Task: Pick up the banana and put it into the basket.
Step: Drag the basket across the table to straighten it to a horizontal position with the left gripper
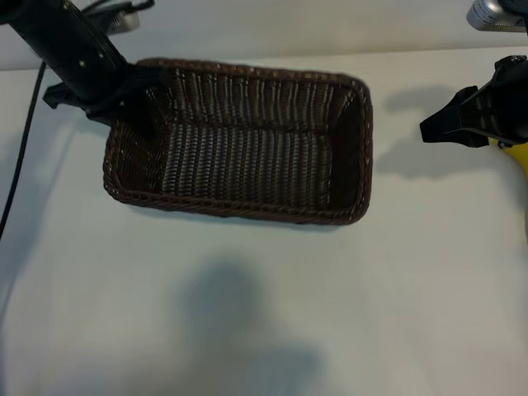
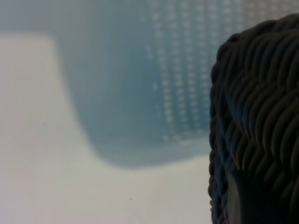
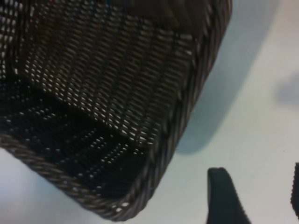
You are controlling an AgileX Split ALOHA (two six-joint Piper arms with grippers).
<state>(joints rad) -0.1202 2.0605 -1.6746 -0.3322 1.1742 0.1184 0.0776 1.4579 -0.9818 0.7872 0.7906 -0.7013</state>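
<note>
The basket (image 1: 239, 140) is held up off the white table (image 1: 247, 313), and nothing is inside it yet. The left gripper (image 1: 136, 103) is at the basket's near end, and it looks shut on the rim there, carrying the basket. In the left wrist view the braided rim (image 2: 257, 126) fills one side, right up close.

The right gripper (image 1: 462, 124) is well away from the basket, out past its far end. Its jaws are partly spread. A bit of the banana (image 1: 513, 157) peeks out just behind and under this gripper, at the edge of the picture. The banana seems to be between the jaws, but most of it is hidden, so I cannot tell for sure if it is gripped. One dark finger (image 3: 226, 196) shows in the right wrist view, with the basket ahead of it.

The step looks like bringing the basket over to the banana. Next, the left gripper needs to set the basket down on the table and let go.
</note>
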